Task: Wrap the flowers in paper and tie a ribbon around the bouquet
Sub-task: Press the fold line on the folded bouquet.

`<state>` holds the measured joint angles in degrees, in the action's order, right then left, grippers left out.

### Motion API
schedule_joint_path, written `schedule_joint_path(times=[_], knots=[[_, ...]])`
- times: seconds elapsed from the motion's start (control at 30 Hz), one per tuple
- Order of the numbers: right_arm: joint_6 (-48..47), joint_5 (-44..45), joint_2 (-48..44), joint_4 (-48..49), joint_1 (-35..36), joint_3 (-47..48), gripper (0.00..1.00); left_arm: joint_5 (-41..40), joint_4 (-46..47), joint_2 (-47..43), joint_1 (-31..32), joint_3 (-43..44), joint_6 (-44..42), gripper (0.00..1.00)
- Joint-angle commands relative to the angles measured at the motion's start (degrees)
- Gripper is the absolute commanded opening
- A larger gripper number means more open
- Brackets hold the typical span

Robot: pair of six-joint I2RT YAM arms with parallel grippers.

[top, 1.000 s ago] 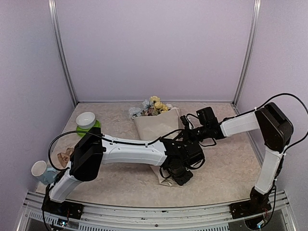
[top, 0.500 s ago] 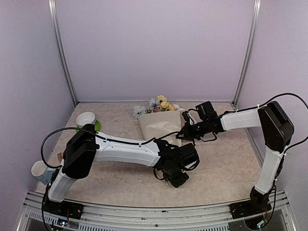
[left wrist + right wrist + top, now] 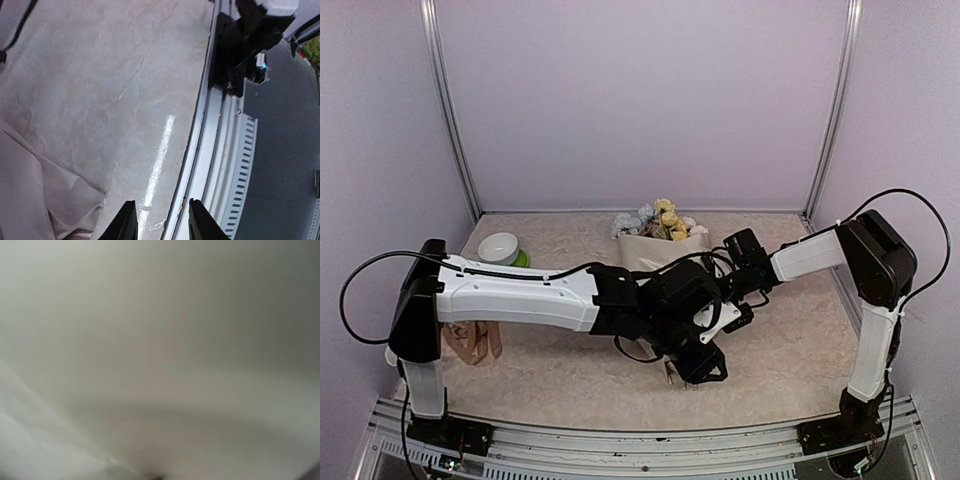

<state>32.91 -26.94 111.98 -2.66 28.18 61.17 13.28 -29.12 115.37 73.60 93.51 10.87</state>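
Observation:
The flowers (image 3: 662, 218), pale blue, yellow and white, lie at the back of the table on the top end of the beige paper (image 3: 650, 252). The paper runs toward me under both arms, and its crumpled lower edge (image 3: 35, 195) shows in the left wrist view. My left gripper (image 3: 705, 370) (image 3: 162, 210) hangs over the table's front edge, open, with nothing between its fingers. My right arm's wrist (image 3: 748, 252) reaches in from the right; its gripper is hidden behind the left wrist, shut on the paper. A pale blurred surface fills the right wrist view. The tan ribbon (image 3: 470, 342) lies at the left.
A white bowl (image 3: 498, 246) on a green plate stands at the back left. The metal front rail (image 3: 220, 150) of the table runs just beyond my left fingers, with the right arm's base (image 3: 250, 40) further along it. Purple walls enclose three sides.
The left arm has swung its shoulder leftward, uncovering the ribbon, while its wrist stays over the paper's lower end. The paper and flowers have shifted slightly right.

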Motion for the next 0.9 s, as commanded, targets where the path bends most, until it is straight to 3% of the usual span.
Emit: schedule_joint_path(times=[0.0, 0.17, 0.27, 0.57, 0.87], knots=[[0.29, 1.57, -0.03, 0.41, -0.72, -1.57, 0.00, -2.53, 3.39, -4.29, -3.19, -2.21, 0.20, 0.32], [0.22, 1.27, -0.97, -0.08, -0.44, -1.19, 0.00, -18.63, -7.52, 1.98, -7.49, -0.31, 1.68, 0.20], [0.23, 1.27, -1.58, -0.20, -0.24, -1.25, 0.00, -21.00, -8.59, 3.58, -6.90, -1.16, 0.41, 0.19], [-0.07, 1.86, -3.65, -1.55, -0.15, -0.72, 0.00, -16.16, -12.56, 7.40, -2.95, -6.03, -3.66, 0.19], [-0.27, 3.02, -4.68, -2.23, -0.15, -0.75, 0.00, -5.28, -12.31, 2.21, -1.53, -13.36, -6.97, 0.19]])
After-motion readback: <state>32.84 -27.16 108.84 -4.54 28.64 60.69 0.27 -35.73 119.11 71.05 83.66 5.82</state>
